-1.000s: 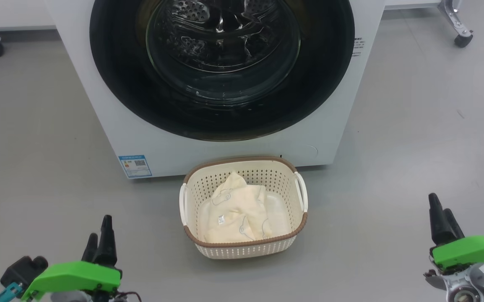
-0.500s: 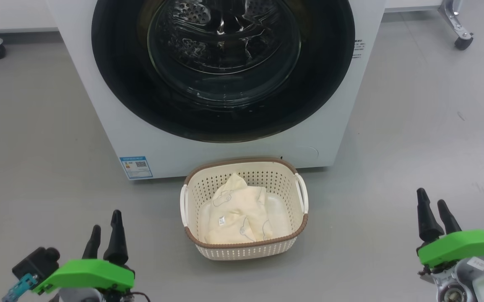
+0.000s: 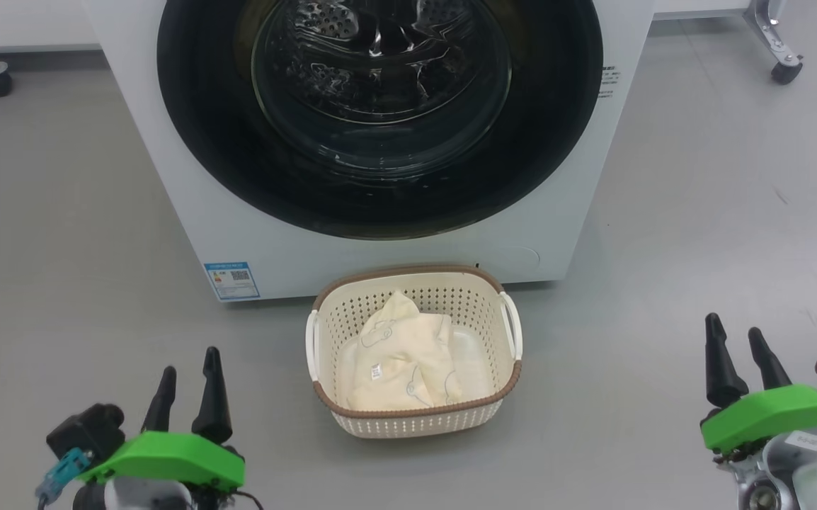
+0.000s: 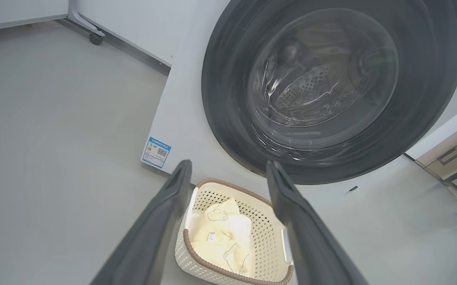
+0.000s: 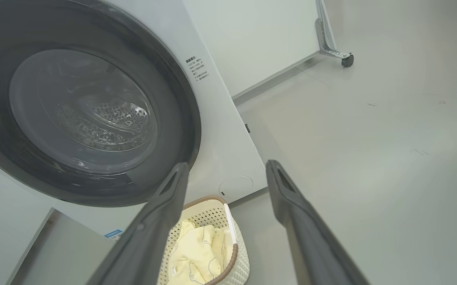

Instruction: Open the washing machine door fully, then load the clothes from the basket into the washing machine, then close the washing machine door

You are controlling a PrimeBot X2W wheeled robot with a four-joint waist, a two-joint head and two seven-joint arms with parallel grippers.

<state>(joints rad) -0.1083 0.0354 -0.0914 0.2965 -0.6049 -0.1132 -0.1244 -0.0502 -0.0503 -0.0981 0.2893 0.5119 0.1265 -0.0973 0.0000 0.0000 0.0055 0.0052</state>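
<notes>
Washing machine door (image 3: 380,106) closed; clothes (image 3: 398,358) in basket (image 3: 415,425); L gripper (image 3: 190,362) & R gripper (image 3: 733,326) fingers apart, empty

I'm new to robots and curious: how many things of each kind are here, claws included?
White front-loading washing machine: 1
Cream perforated plastic basket: 1
Pile of pale yellow clothes: 1
Dark two-fingered left gripper and right gripper: 2
Total: 5

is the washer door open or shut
Shut. The washing machine door lies flush on the front of the washing machine, no gap at its black rim; the drum shows through the glass.
</notes>
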